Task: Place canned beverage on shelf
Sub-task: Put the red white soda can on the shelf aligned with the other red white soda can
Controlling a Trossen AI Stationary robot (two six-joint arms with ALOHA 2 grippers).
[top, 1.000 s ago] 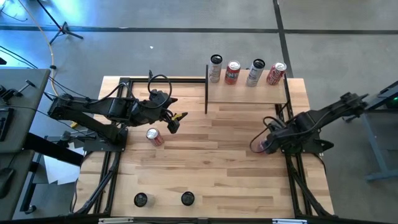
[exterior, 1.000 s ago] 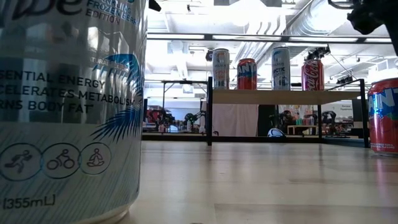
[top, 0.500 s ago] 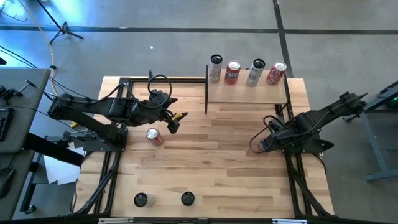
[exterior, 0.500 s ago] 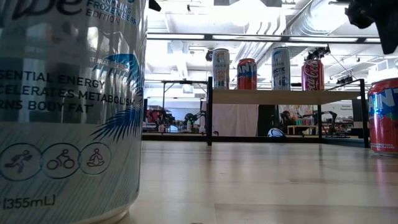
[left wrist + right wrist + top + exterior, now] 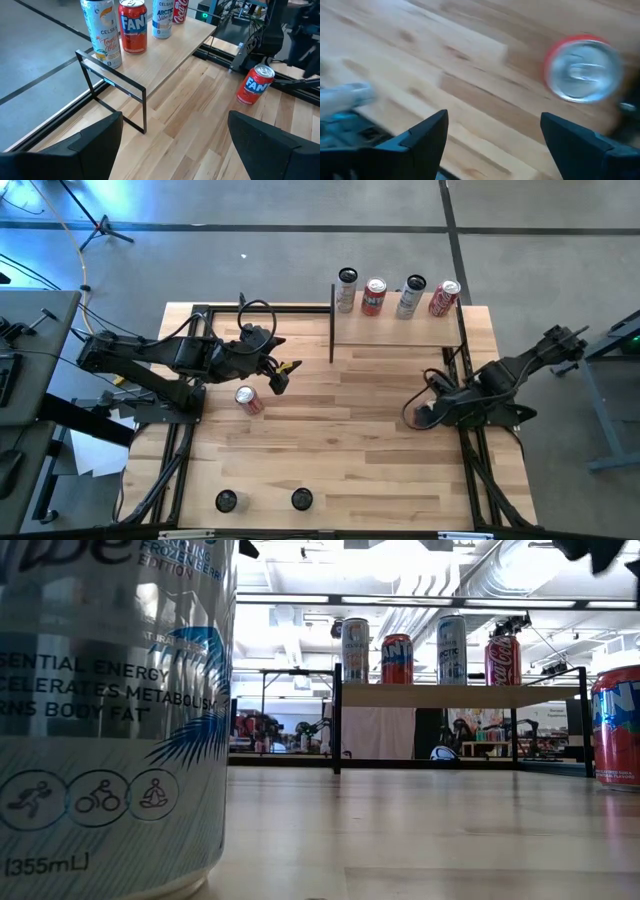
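The shelf [image 5: 398, 332] stands at the table's far right on thin black uprights and carries several cans [image 5: 132, 25]. A red Fanta can [image 5: 255, 84] stands upright on the table in front of the shelf's right end. My right gripper [image 5: 494, 117] hovers open above the tabletop beside it, and the can's silver top [image 5: 582, 68] lies outside the fingers. My left gripper [image 5: 175, 120] waits open above the table's left half, pointing at the shelf. Another red can [image 5: 247, 398] stands upright just near of it.
Two more cans [image 5: 226, 500] [image 5: 301, 498] stand near the table's front edge; one of them fills the left of the low view [image 5: 110, 710]. Bare planks [image 5: 340, 440] lie between the two arms. Black frame rails [image 5: 260, 308] run along the far left edge.
My right gripper has risen above the red Fanta can and tipped a little, sliding out past the top edge of the low view. Its fingers stay as far apart as before. The can stands where it was.
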